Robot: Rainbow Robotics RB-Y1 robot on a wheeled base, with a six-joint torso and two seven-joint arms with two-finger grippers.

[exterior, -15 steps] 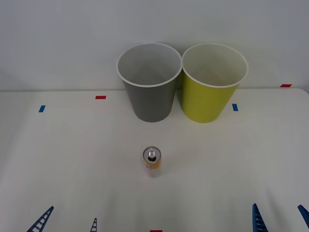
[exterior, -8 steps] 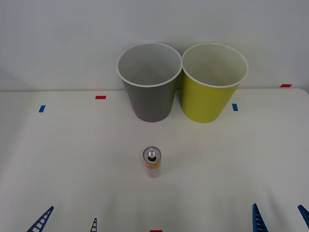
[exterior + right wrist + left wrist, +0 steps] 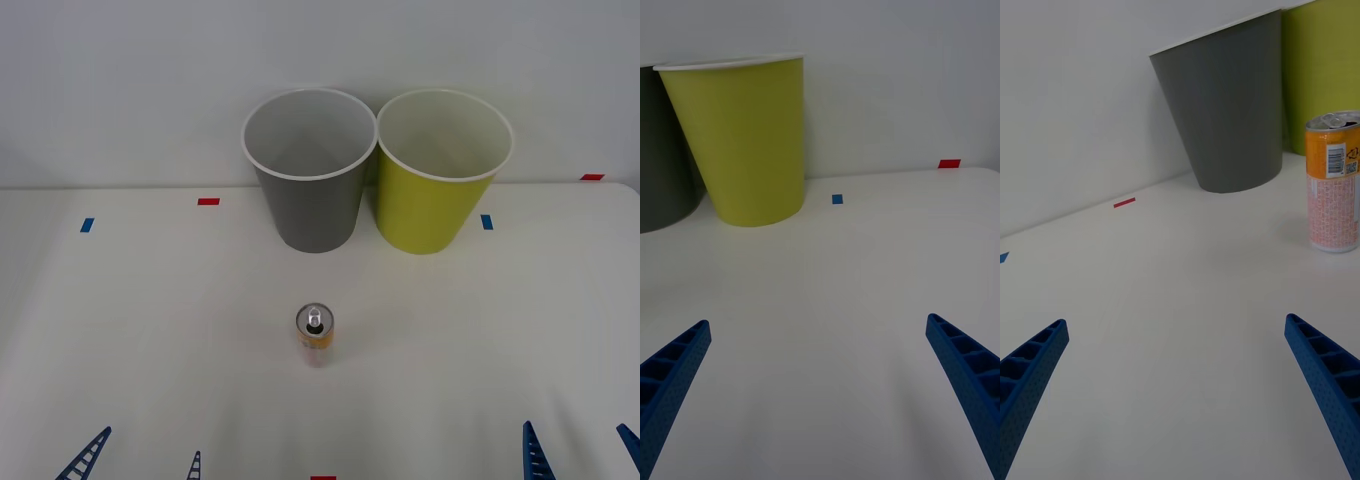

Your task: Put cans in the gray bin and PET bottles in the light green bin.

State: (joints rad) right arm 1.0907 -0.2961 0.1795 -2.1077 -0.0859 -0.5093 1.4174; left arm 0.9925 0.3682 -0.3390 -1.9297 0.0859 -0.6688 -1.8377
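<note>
White table (image 3: 130, 330) (tape-marked) with upright can (image 3: 315, 335), gray bin (image 3: 310, 175), light green bin (image 3: 435, 180).

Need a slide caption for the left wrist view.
Open left end effector faces upright can before gray bin.

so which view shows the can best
The left wrist view: the can stands upright, side on, orange-and-white body and opened top plain. The front view shows the can from above, mostly its silver top, standing before the gray bin.

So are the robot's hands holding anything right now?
Left gripper: open, holding nothing.
Right gripper: open, holding nothing.
</note>
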